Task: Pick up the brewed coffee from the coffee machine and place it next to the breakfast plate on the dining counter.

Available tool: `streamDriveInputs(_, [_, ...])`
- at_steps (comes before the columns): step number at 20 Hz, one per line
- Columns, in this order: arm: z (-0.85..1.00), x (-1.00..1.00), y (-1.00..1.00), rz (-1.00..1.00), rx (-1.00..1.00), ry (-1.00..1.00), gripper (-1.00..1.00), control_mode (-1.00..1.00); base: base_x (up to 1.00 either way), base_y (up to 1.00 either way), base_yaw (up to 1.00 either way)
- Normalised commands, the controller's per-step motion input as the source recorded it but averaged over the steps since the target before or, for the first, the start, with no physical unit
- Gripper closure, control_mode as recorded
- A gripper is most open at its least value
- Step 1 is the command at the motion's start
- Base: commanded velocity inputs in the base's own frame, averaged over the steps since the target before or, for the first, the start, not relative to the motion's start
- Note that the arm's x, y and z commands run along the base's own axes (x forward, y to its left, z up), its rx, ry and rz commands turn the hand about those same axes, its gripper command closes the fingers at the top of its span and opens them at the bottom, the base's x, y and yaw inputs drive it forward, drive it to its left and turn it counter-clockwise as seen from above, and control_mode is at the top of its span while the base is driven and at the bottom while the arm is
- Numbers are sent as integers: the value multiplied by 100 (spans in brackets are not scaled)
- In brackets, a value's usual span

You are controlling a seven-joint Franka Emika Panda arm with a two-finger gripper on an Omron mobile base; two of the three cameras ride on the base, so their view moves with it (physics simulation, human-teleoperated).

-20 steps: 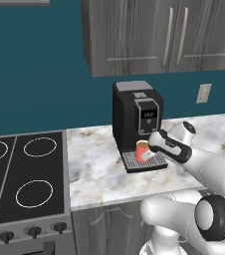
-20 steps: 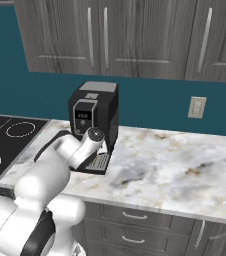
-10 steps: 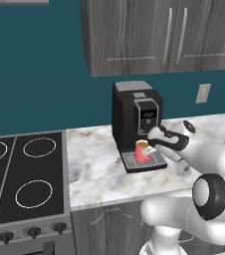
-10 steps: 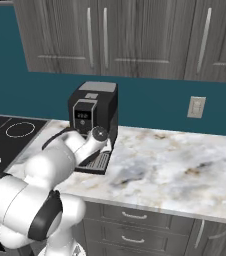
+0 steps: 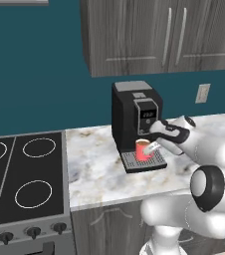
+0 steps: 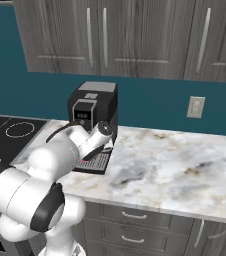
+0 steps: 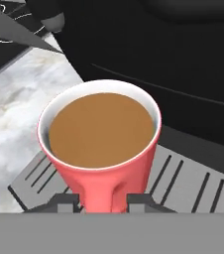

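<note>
The brewed coffee point(image 5: 143, 149) is a small red mug full of brown liquid point(image 7: 101, 129). It stands upright on the grey grated drip tray point(image 7: 183, 183) of the black coffee machine point(image 5: 132, 114) point(image 6: 92, 105). My gripper point(image 5: 152, 148) reaches in from the right at mug height. In the hand view its two dark fingertips point(image 7: 64, 201) stand on either side of the mug's handle, with a gap between them. In the right base view my own arm covers the mug. The breakfast plate and the dining counter are out of view.
The machine sits on a marbled wall counter point(image 6: 175, 165) under dark wood upper cabinets point(image 5: 154, 35). A black stovetop point(image 5: 20, 174) lies to its left. A wall outlet point(image 5: 202, 93) is to its right.
The jaws are now around the handle of the mug. The mug still stands on the drip tray, and the arm has clearly shifted.
</note>
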Motion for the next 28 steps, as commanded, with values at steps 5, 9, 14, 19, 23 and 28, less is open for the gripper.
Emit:
streamDriveInputs(5, [2,-74,16,21,0,0,100,-100,0,0,0])
streamDriveInputs(9, [36,-61,0,22,0,0,100,-100,0,0,0])
streamDriveInputs(14, [94,-60,0,21,0,-12,100,-100,0,0,0])
streamDriveInputs(19, [69,-69,0,11,-1,-27,100,-100,0,0,0])
streamDriveInputs(23, [46,-49,0,3,-1,-8,100,-100,0,0,0])
streamDriveInputs(28, [11,-7,-2,0,0,0,100,-100,0,0,0])
